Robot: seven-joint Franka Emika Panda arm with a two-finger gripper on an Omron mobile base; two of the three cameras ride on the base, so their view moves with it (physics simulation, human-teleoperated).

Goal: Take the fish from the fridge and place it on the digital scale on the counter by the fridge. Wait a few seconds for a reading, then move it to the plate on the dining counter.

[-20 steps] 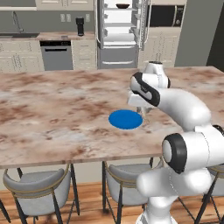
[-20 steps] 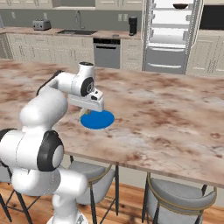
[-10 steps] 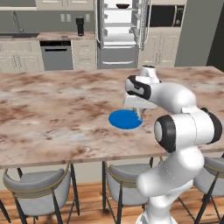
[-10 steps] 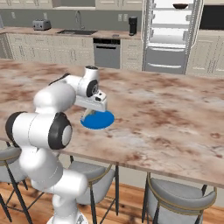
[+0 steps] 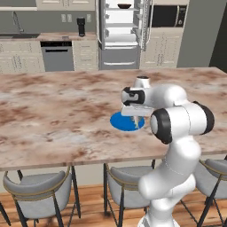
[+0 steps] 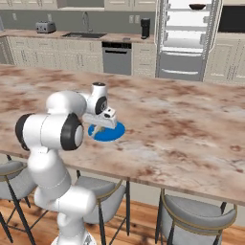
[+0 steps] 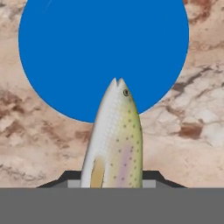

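Since the fish (image 7: 114,140) looks light, slim and likely slippery, I judge my hold around its middle right, the gripper (image 5: 132,116) clamped on it, head hanging just above the plate (image 7: 103,48) on the dining counter (image 5: 53,115).

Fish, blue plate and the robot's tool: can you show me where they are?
fish (image 7: 114,144), hand view, on the middle of its spotted body.
plate (image 7: 87,48), hand view, on its bare blue middle.
tool (image 6: 100,128), right base view, between its tips, just above the plate.
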